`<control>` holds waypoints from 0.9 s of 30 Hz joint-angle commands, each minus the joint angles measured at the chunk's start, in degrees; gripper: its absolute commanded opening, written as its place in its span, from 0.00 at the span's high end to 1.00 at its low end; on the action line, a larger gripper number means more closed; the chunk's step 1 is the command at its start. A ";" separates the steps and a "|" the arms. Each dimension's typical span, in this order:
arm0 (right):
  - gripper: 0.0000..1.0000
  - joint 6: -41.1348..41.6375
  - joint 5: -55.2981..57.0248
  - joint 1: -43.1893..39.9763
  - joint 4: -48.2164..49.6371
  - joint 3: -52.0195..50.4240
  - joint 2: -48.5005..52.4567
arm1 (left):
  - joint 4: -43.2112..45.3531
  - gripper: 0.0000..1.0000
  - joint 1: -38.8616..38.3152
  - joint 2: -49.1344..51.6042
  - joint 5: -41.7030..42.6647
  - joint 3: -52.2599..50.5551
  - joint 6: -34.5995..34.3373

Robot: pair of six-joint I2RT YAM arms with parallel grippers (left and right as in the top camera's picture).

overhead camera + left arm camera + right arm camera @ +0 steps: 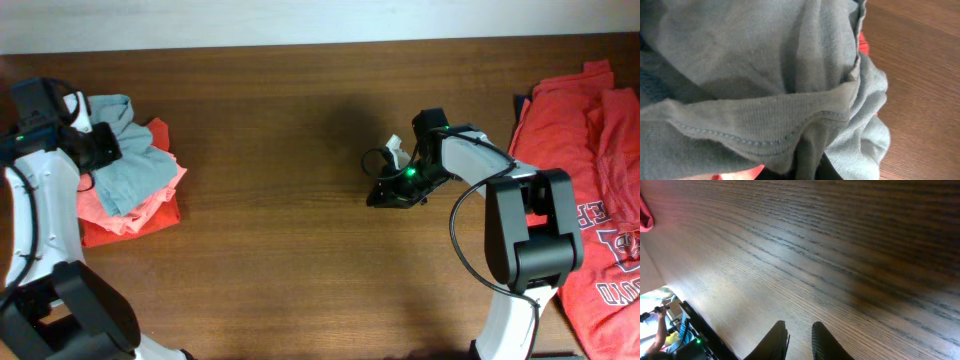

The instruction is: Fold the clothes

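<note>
From above, the brown table (290,90) has clothes at both ends. On the left side sits a small orange stack (135,218) that looks folded flat, and a grey shirt (135,170) lies crumpled on top of it. The left gripper (97,147) is right at the far left edge of the grey shirt, touching it. On the right side lies a big red pile (600,190), spread out and not folded, with its long way running from far to near along the table edge. The right gripper (395,187) hangs low over the bare middle of the table, well apart from both heaps. The red pile is to its right, past its own arm, and the right arm is much the nearer one to it. In the left wrist view, grey cloth fills almost everything. A stitched hem runs across the middle, a bit of red peeks out at the right, and wood shows beyond. That hand is pinching the shirt. In the right wrist view, the two dark fingers (776,341) are close together with only a thin gap, and nothing is between them. Under them is only bare wood. I think the next red thing should go to the right arm, which would have to turn right toward the pile.
</note>
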 commanded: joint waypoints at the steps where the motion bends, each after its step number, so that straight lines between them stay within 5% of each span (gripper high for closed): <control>1: 0.77 -0.79 0.31 0.07 -0.20 -0.26 0.39 | -1.03 0.98 2.51 0.46 0.42 0.76 0.87; 3: 0.77 -0.79 0.28 0.07 -0.24 -0.26 0.39 | -2.45 0.68 3.87 0.46 0.15 0.74 0.85; 5: 0.77 -0.79 0.31 0.07 -0.26 -0.26 0.37 | -3.65 0.01 5.16 0.46 -0.04 0.72 0.68; 10: 0.77 -0.79 0.31 0.07 -0.42 -0.26 0.39 | -6.03 0.01 9.92 0.44 -0.11 0.72 -6.01; 17: 0.77 -0.79 0.31 0.07 -0.42 -0.26 0.39 | -4.90 0.01 9.73 0.37 9.77 0.85 -2.82; 20: 0.75 -0.63 4.22 0.04 -0.39 -0.07 0.22 | -4.15 0.01 6.97 -0.33 19.30 1.36 1.49; 27: 0.67 -0.57 21.46 0.04 -6.29 9.70 -5.46 | -1.42 0.01 -5.14 -6.01 17.40 1.38 7.08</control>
